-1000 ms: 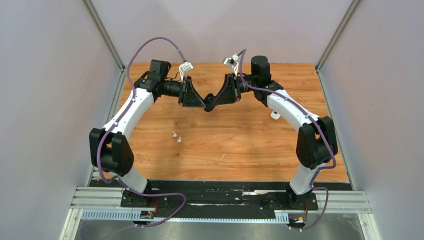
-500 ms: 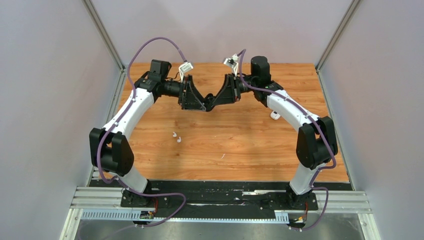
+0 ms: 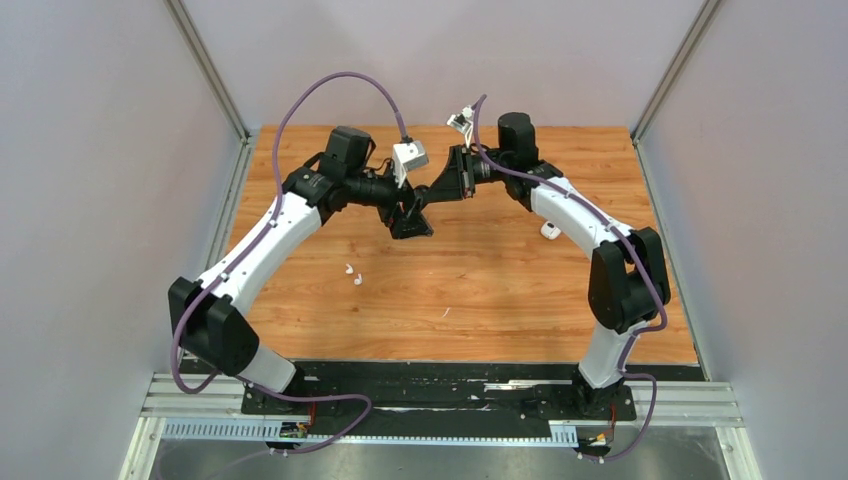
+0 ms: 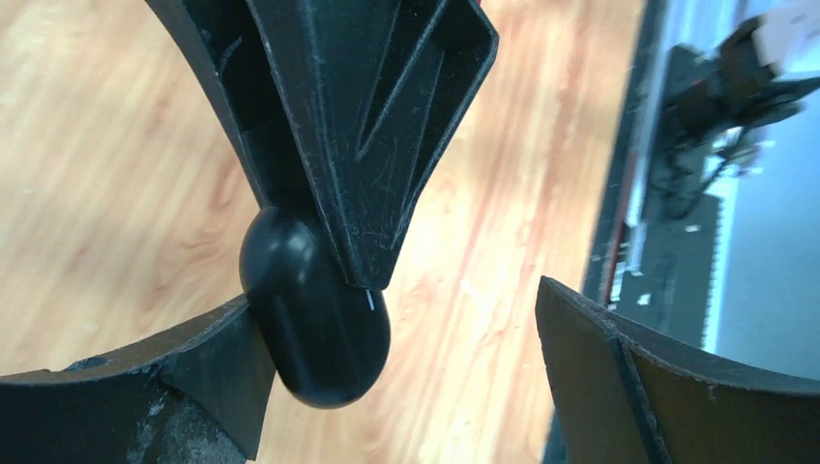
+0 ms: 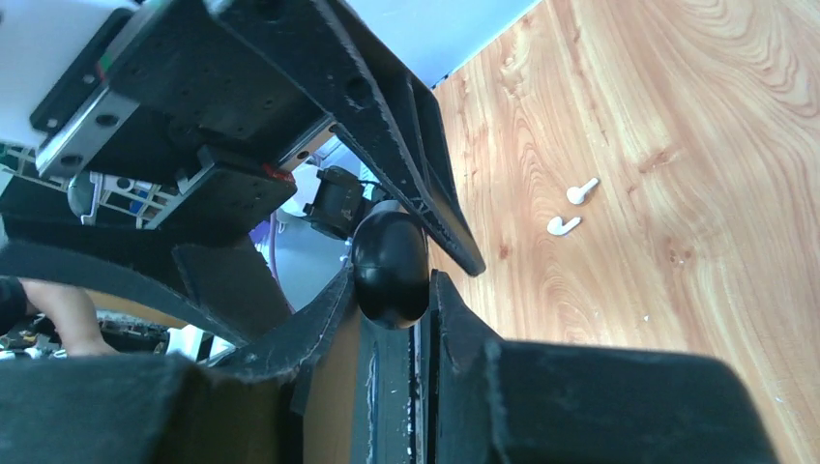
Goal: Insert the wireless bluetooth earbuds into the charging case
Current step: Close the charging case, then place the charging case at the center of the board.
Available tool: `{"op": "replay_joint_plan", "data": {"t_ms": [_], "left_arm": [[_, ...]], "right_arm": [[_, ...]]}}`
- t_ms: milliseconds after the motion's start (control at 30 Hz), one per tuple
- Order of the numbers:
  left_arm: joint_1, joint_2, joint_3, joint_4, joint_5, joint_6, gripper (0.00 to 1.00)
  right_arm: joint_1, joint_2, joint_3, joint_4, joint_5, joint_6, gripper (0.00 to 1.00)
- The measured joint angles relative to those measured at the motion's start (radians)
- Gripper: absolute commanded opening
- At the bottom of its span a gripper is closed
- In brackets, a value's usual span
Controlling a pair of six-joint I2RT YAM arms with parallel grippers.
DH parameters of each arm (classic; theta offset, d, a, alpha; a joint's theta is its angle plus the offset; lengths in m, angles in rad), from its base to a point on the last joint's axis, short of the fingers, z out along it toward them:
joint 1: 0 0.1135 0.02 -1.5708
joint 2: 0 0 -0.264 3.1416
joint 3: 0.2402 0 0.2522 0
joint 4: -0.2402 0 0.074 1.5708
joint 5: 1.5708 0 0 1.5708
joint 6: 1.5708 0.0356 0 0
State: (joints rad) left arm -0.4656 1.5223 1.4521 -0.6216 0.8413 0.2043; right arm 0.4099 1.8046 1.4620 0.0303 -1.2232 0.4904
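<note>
Top external view: why the huddle above the far half of the worktop (image 3: pixel 500 285)? (Desk)

A mid-air handover pose, by the look of it. The right hand (image 5: pixel 392 286) pinches a black case (image 5: pixel 389 253), a smooth rounded pod, between its pads (image 5: pixel 462 327) and holds it off the wood. The left hand (image 4: pixel 398 321) is spread wide around the pod, with one finger just beside it and the other well apart. (Photographer)

Why hold it up like that? (Desk)

My reading is that one hand steadies the case so the other can work on it, perhaps at the lid. Neither wrist view shows whether that lid is up or down. (Photographer)

And the earbuds? (Desk)

Two white earbuds (image 3: pixel 348 269) lie side by side on bare wood, left of centre and well apart from the case. No black ones show anywhere — inside the pod or hidden, I cannot tell. (Photographer)

Anything in the way? (Desk)

A small white object (image 3: pixel 550 231) sits toward the right side, too small to name, and it is clear of both the earbuds and the case. The crowding is at the pod itself — fingers of both hands overlap there and leave little room for something so tiny. (Photographer)
</note>
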Motion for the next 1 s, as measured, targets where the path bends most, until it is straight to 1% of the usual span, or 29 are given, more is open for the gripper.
{"op": "replay_joint_plan", "data": {"t_ms": [67, 167, 267, 367, 400, 533, 600, 733, 833, 867, 900, 933, 967, 1000], "left_arm": [[-0.038, -0.032, 0.0, -0.011, -0.113, 0.042, 1.0], [-0.061, -0.052, 0.0, -0.016, -0.214, 0.087, 1.0], [-0.064, -0.064, 0.0, -0.016, -0.309, 0.11, 1.0], [-0.04, -0.078, -0.002, -0.014, -0.382, 0.106, 1.0], [-0.023, -0.088, -0.008, -0.007, -0.399, 0.091, 1.0], [0.112, -0.147, -0.048, 0.002, -0.445, 0.028, 1.0], [0.17, -0.164, -0.054, 0.0, -0.472, -0.014, 1.0], [0.212, -0.186, -0.104, 0.005, -0.485, -0.123, 1.0], [0.241, -0.208, -0.207, 0.004, -0.471, -0.233, 1.0], [0.244, -0.209, -0.217, 0.002, -0.469, -0.245, 1.0], [0.255, -0.212, -0.239, 0.003, -0.46, -0.275, 1.0], [0.267, -0.215, -0.257, 0.003, -0.45, -0.303, 1.0], [0.278, -0.217, -0.272, 0.003, -0.441, -0.326, 1.0], [0.292, -0.219, -0.283, 0.003, -0.427, -0.351, 1.0]], "right_arm": [[-0.004, 0.002, 0.004, -0.008, -0.006, 0.012, 0.0], [-0.003, 0.002, 0.008, -0.013, 0.013, 0.015, 0.0], [-0.01, 0.008, 0.008, -0.025, 0.045, 0.014, 0.0], [-0.022, 0.009, -0.006, -0.066, 0.086, -0.008, 0.0], [-0.028, 0.009, -0.023, -0.081, 0.111, -0.02, 0.0], [-0.062, 0.019, -0.122, -0.154, 0.215, -0.042, 0.0], [-0.083, 0.052, -0.159, -0.196, 0.278, -0.045, 0.0], [-0.107, 0.148, -0.177, -0.264, 0.393, -0.042, 0.0], [-0.104, 0.209, -0.177, -0.291, 0.447, -0.031, 0.02], [-0.101, 0.223, -0.177, -0.297, 0.457, -0.027, 0.06], [-0.098, 0.236, -0.176, -0.303, 0.468, -0.024, 0.18], [-0.097, 0.246, -0.174, -0.305, 0.462, -0.013, 0.33], [-0.096, 0.251, -0.167, -0.308, 0.463, -0.005, 0.42], [-0.095, 0.253, -0.159, -0.314, 0.472, -0.004, 0.5]]}}
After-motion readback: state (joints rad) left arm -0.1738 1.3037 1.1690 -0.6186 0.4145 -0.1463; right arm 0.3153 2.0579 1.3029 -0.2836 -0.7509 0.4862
